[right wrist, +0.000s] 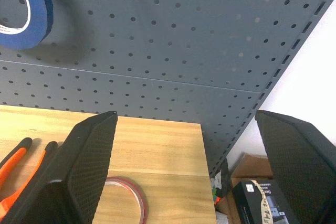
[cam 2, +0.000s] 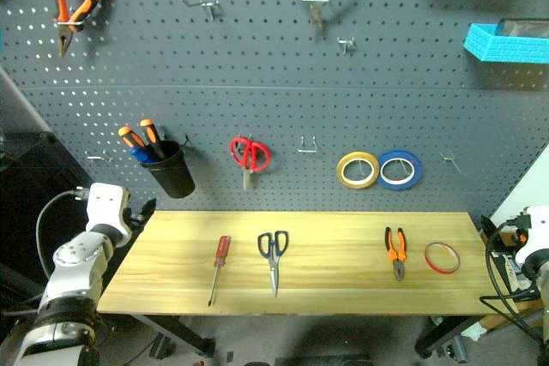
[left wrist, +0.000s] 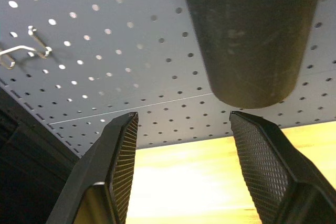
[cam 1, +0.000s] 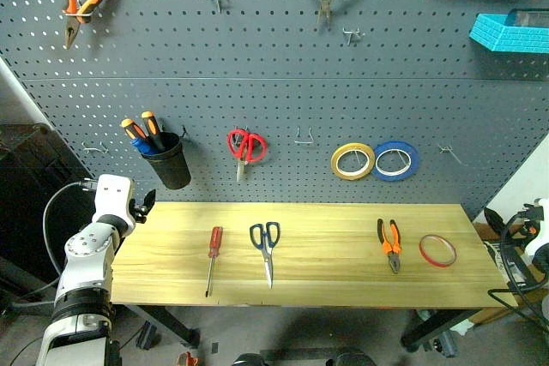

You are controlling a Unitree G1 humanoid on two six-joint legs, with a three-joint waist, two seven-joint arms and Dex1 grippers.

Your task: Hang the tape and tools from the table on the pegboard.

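Four items lie apart on the light yellow wooden table [cam 1: 343,280], below the dark grey perforated pegboard [cam 1: 283,57].
Thin red tape ring [cam 1: 437,250] is light and flexes: pinch its wall. Rigid red-handled screwdriver [cam 1: 212,260], dark-handled steel scissors [cam 1: 266,249] and orange-and-black pliers [cam 1: 390,244] want handle grips. Left gripper [left wrist: 181,169] and right gripper [right wrist: 186,169] both gape empty.

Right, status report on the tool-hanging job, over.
Both pincers open, empty: left pincer, right pincer. Screwdriver, scissors, pliers, tape on table. Nothing blocking.
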